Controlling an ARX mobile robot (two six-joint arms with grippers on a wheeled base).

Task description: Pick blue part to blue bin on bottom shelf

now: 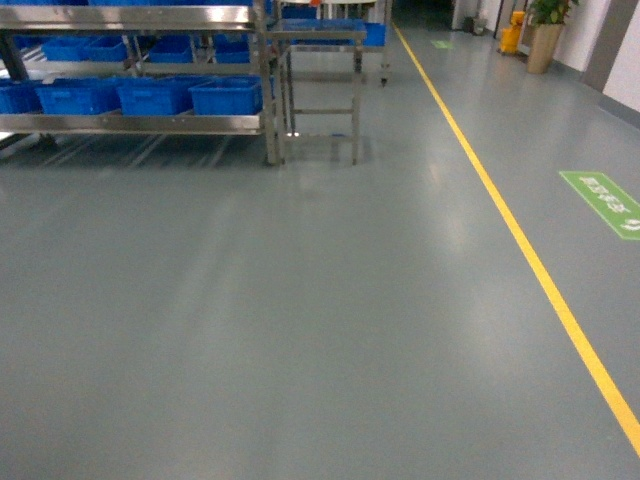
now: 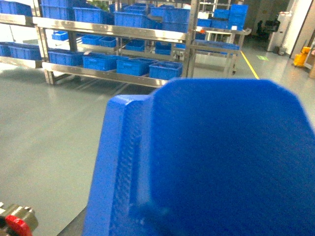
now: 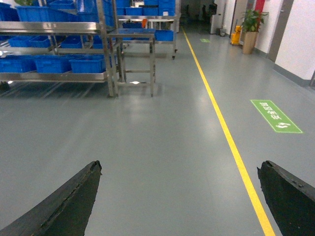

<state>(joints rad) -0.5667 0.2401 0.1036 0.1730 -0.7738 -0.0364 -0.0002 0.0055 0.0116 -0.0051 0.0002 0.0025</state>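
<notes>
A large blue part (image 2: 216,162) of textured plastic fills most of the left wrist view, hanging above the floor right in front of the camera. It covers my left gripper's fingers, which appear shut on it. The bottom shelf (image 1: 130,124) is the lowest shiny steel tier of the rack, far ahead at the upper left. It carries a row of blue bins (image 1: 225,95), which the left wrist view also shows as blue bins (image 2: 135,65). My right gripper (image 3: 179,164) is open over bare floor with nothing between its black fingers. Neither gripper shows in the head view.
A small steel table (image 1: 320,40) stands just right of the rack. A yellow floor line (image 1: 520,240) runs along the right, with a green floor sign (image 1: 605,200) beyond it. A potted plant (image 1: 545,30) and a yellow bucket (image 1: 512,35) are far back. Grey floor lies between me and the rack.
</notes>
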